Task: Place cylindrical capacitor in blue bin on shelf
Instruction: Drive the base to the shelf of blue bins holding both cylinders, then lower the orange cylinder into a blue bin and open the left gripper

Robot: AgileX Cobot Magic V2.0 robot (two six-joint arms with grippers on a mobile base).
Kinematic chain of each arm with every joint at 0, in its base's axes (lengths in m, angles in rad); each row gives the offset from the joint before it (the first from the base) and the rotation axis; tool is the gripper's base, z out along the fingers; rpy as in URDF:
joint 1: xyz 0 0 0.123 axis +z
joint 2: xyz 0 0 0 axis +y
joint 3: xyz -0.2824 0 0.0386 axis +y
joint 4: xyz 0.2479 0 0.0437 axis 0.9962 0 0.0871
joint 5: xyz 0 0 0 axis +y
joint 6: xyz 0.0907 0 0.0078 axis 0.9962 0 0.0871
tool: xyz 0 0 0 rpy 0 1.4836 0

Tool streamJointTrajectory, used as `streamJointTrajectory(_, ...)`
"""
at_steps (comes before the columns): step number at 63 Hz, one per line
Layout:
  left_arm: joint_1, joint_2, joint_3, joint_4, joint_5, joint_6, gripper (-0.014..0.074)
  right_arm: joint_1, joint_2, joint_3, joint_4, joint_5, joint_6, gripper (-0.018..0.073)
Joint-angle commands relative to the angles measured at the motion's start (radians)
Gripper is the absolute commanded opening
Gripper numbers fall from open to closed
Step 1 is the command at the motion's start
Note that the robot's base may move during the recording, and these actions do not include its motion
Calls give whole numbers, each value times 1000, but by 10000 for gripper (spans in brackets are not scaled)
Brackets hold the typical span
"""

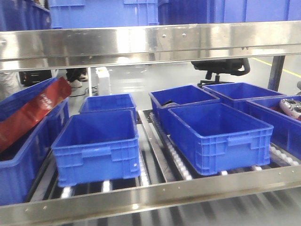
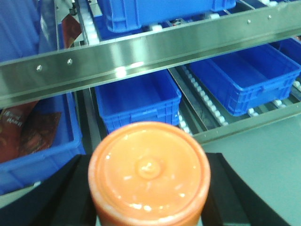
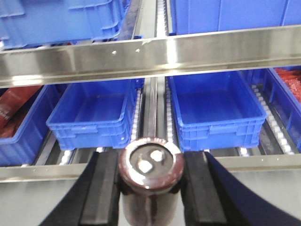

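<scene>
A dark brown cylindrical capacitor with two metal terminals on its top stands upright in my right gripper, whose black pads are shut against its sides. My left gripper is shut on a glossy orange cylinder, seen end-on. Both grippers hover in front of the stainless-steel shelf, below its broad upper rail. Empty blue bins sit on the white roller tracks straight ahead of the right gripper. Another empty blue bin lies ahead of the left one. The front view shows neither gripper.
A red package leans in the far-left bin. Several more blue bins fill the lower level, the far-right one holding a small object. More blue bins sit on the level above. A black office chair stands behind the shelf.
</scene>
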Motion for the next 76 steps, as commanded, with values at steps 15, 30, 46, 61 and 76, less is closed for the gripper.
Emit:
streamJointTrajectory(15,5,-5,-1,-2,-19,-4,-111,1,-2,-8,-2,-30,-3,-154)
streamJointTrajectory(30,5,-5,-1,-2,-19,-4,-111,1,-2,-8,-2,-30,-3,-154)
streamJointTrajectory(46,5,-5,-1,-2,-19,-4,-111,1,-2,-8,-2,-30,-3,-154)
streamJointTrajectory(61,5,-5,-1,-2,-19,-4,-111,1,-2,-8,-2,-30,-3,-154)
streamJointTrajectory(76,5,-5,-1,-2,-19,-4,-111,1,-2,-8,-2,-30,-3,-154)
